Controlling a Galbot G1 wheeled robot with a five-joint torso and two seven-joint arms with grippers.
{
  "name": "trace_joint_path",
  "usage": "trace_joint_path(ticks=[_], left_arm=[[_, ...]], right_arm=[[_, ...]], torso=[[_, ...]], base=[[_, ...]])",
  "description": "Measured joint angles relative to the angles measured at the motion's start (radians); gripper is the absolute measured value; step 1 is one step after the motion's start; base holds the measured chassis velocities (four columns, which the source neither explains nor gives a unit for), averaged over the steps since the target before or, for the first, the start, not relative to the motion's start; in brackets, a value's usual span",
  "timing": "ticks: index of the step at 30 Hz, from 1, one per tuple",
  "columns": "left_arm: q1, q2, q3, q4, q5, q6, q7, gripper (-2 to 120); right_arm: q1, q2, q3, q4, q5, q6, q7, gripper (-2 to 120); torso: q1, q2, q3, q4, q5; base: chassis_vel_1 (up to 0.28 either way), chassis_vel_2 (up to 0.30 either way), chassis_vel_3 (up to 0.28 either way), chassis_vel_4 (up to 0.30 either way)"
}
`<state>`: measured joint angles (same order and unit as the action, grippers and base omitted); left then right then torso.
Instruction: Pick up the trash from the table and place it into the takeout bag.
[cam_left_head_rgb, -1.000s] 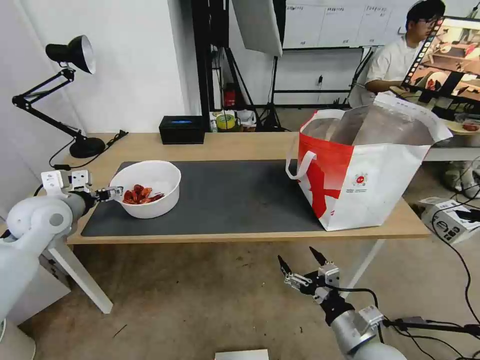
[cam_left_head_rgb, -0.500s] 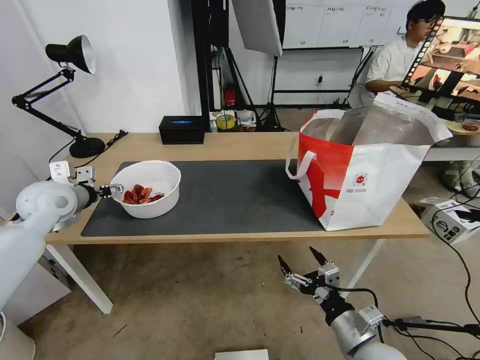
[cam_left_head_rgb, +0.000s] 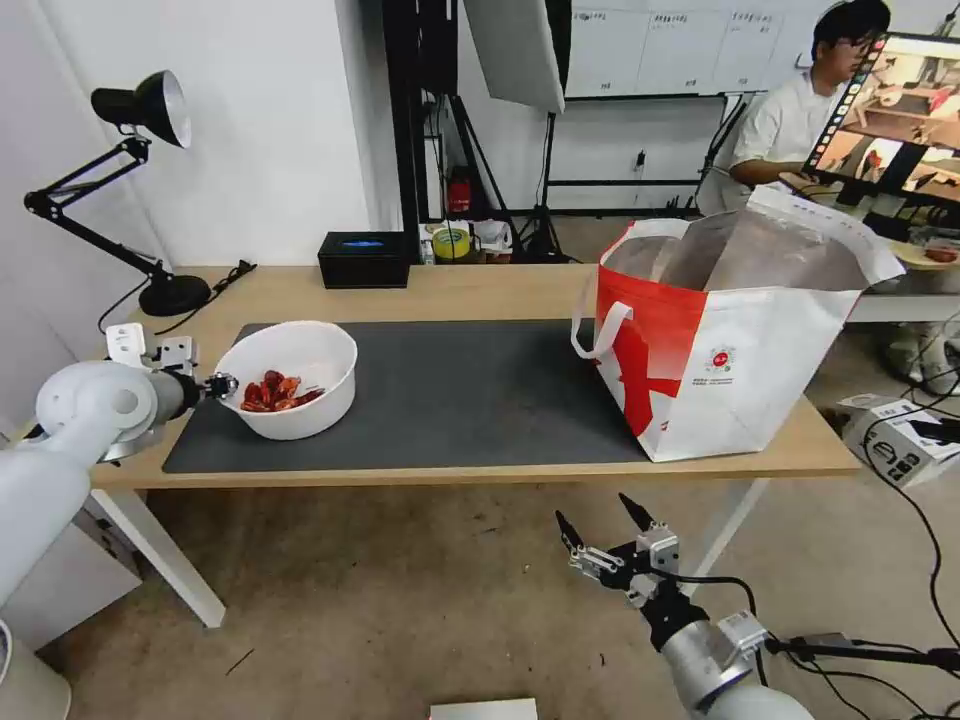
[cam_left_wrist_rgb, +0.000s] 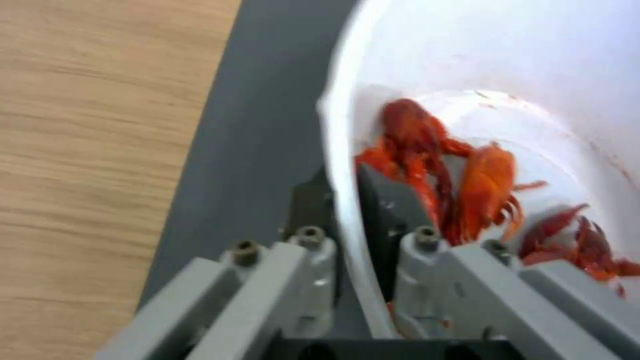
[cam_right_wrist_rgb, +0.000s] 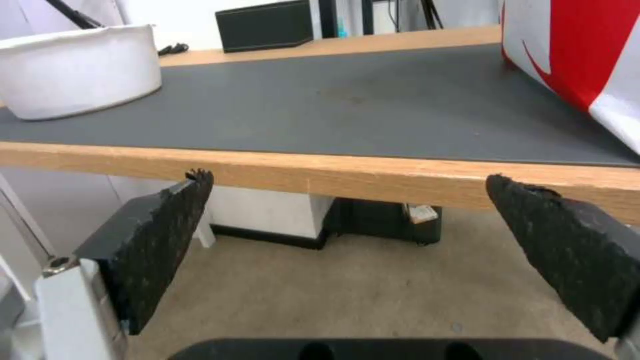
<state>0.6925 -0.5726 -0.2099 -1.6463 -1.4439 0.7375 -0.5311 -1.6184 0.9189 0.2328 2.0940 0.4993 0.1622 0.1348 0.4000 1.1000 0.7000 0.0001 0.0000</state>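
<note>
The trash in view is a white round bowl (cam_left_head_rgb: 290, 385) with red shells (cam_left_head_rgb: 272, 391), resting on the table's dark grey mat (cam_left_head_rgb: 450, 400) at the left and tilted slightly. My left gripper (cam_left_head_rgb: 222, 384) is shut on the bowl's left rim. In the left wrist view one finger (cam_left_wrist_rgb: 383, 205) lies inside the white bowl (cam_left_wrist_rgb: 507, 75) beside the red shells (cam_left_wrist_rgb: 467, 185), the other outside the rim. The red-and-white takeout bag (cam_left_head_rgb: 725, 335) stands open at the table's right end. My right gripper (cam_left_head_rgb: 605, 525) hangs open below the table's front edge, and its pads (cam_right_wrist_rgb: 160, 235) show wide apart.
A black box with a blue top (cam_left_head_rgb: 364, 259) sits at the back of the wooden table (cam_left_head_rgb: 480, 285). A black desk lamp (cam_left_head_rgb: 140, 130) stands at the back left corner. A cardboard box (cam_left_head_rgb: 900, 440) and cables lie on the floor to the right.
The left gripper has closed on the bowl's rim and drawn slightly left; the bowl has shifted a little and tipped. The right arm has not moved.
</note>
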Motion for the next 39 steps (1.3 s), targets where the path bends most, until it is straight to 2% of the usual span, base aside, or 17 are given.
trace_joint_path(ticks=[3, 18, 26, 29, 31, 39], left_arm=[[-0.001, 0.0, 0.003, 0.001, -0.007, -0.001, 0.008, 0], [-0.001, 0.001, 0.006, -0.002, -0.045, -0.004, 0.029, 0], [-0.063, 0.006, -0.004, -0.059, -0.133, -0.001, 0.008, 0], [-0.12, 0.008, 0.025, -0.085, -0.151, -0.001, 0.001, 0], [-0.227, -0.002, 0.084, -0.107, -0.183, -0.001, -0.016, 0], [-0.434, -0.054, 0.194, -0.125, -0.238, -0.001, -0.05, 0]], right_arm=[[0.0, 0.0, 0.0, 0.0, 0.0, 0.0, 0.0, 100], [0.0, 0.0, 0.0, 0.0, 0.0, 0.0, 0.0, 100], [0.0, 0.0, 0.0, 0.0, 0.0, 0.0, 0.0, 100], [0.0, 0.0, 0.0, 0.0, 0.0, 0.0, 0.0, 100], [0.0, 0.0, 0.0, 0.0, 0.0, 0.0, 0.0, 100], [0.0, 0.0, 0.0, 0.0, 0.0, 0.0, 0.0, 100]], torso=[[0.0, 0.0, 0.0, -0.0003, 0.0], [0.0, 0.0, 0.0, 0.0, -0.0002], [0.0, 0.0, 0.0, -0.0001, -0.0001], [0.0, 0.0, 0.0, -0.0001, 0.0], [0.0, 0.0, 0.0, -0.0001, 0.0], [0.0, 0.0, 0.0, -0.0002, 0.0002]], base=[[0.0, 0.0, 0.0, 0.0], [0.0, 0.0, 0.0, 0.0], [0.0, 0.0, 0.0, 0.0], [0.0, 0.0, 0.0, 0.0], [0.0, 0.0, 0.0, 0.0], [0.0, 0.0, 0.0, 0.0]])
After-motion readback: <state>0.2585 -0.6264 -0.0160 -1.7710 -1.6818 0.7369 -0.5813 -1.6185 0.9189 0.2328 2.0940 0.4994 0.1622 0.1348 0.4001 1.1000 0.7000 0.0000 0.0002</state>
